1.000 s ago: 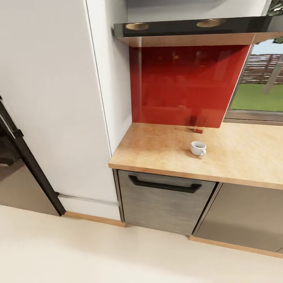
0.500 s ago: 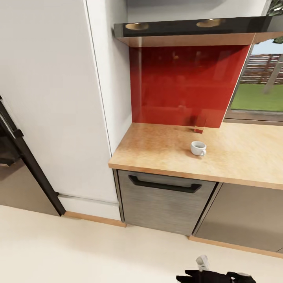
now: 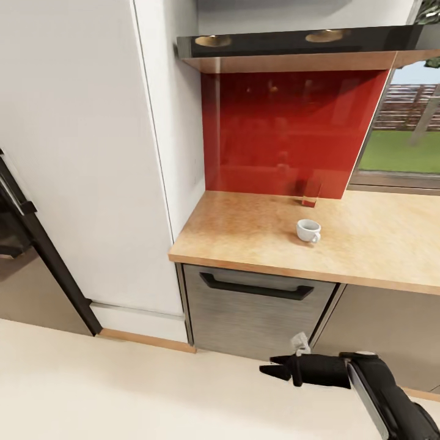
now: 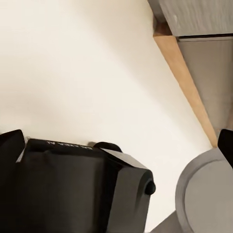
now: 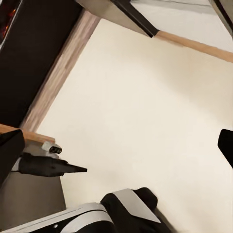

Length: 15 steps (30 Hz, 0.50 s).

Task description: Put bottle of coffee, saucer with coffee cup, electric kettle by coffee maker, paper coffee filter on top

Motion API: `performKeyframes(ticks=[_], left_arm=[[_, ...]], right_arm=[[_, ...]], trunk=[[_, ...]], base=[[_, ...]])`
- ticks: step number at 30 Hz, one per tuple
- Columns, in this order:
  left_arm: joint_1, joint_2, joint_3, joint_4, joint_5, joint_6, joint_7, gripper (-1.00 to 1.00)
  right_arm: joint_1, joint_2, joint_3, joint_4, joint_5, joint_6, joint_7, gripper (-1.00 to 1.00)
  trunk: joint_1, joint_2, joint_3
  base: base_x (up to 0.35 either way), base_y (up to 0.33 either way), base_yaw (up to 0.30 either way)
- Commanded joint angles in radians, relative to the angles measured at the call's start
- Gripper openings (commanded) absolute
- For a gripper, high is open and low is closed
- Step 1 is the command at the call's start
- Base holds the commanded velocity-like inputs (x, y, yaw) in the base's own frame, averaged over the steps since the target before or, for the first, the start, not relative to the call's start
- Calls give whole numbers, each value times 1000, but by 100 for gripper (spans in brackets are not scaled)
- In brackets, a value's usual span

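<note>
The right arm (image 3: 382, 391) enters the head view from the lower right corner. Its grey and black forearm slopes up toward the middle, and the right gripper (image 3: 272, 370) lies level, pointing left, low over the pale floor (image 3: 122, 385). It is in front of the grey drawer front (image 3: 253, 318) with the black bar handle (image 3: 256, 287) and well below the countertop (image 3: 244, 235). A small white piece (image 3: 299, 341) sticks up from the gripper's body.

In the right wrist view the two dark fingertips (image 5: 9, 150) sit at opposite edges of the picture, spread wide, with floor and the other gripper between them. The left gripper (image 4: 116, 143) is also spread, with one fingertip (image 4: 10, 145) at each side. It looks down on the floor, a black boxy part of the robot (image 4: 73, 189) and the wooden plinth (image 4: 187, 82) under the cabinets.

The coffee cup (image 3: 308, 230) stands upright on the countertop, alone, midway between the front edge and the back edge and well in from the left end. Its handle points toward the front right. Whether anything is in it cannot be made out. Just behind it, at the foot of the red splashback (image 3: 287, 134), is a small reddish object (image 3: 310, 194) too blurred to name.
</note>
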Motion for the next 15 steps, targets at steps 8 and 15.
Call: performKeyframes(ticks=[8, 15], left_arm=[[0, 1, -7, 0, 10, 8, 4, 100], [0, 4, -8, -1, 10, 9, 3, 100]], right_arm=[[-144, -36, -4, -193, -5, 206, -1, 100], [-340, -86, -4, -199, -14, 217, 0, 100]], trunk=[[0, 0, -1], [0, 0, -1]], base=[[0, 0, 0], [0, 0, 0]])
